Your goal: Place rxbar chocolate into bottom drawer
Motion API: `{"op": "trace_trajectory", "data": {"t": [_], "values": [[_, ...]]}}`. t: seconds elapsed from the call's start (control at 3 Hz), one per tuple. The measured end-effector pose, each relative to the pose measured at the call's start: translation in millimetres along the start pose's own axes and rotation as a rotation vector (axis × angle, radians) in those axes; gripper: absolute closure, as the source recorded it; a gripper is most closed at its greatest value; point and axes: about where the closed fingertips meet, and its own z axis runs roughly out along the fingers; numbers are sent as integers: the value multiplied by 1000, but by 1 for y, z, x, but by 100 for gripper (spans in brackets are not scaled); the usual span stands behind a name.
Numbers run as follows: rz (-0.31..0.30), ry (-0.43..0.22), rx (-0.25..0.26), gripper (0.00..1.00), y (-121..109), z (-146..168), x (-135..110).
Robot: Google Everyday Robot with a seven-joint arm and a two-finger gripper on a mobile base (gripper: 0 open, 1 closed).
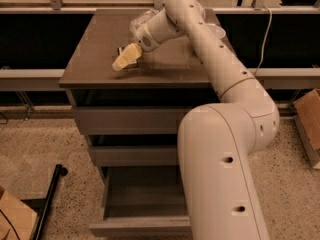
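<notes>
The rxbar chocolate point(120, 50) is a small dark bar lying on top of the brown cabinet point(100, 44), near its left front. Only its far left corner and near right edge show, because my gripper point(125, 59) lies right over it, pointing down and to the left. Whether it touches the bar I cannot tell. The bottom drawer point(140, 227) is pulled out below and looks empty inside. My white arm reaches from the lower right up across the cabinet.
A clear plastic bottle point(140, 20) lies on the cabinet top behind the gripper. A white bowl point(218, 32) stands at the right back. The two upper drawers point(125, 121) are closed. A black pole point(50, 194) and cardboard point(12, 219) lie on the floor at the left.
</notes>
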Motion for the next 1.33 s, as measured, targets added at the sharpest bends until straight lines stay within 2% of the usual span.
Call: {"op": "trace_trajectory", "data": {"t": [0.33,0.67,1.33], "values": [[43,-19,-21,0,-2,23,13],[62,-21,-24,18,-3,29,18],[62,-21,-24,65,-3,23,10]]}}
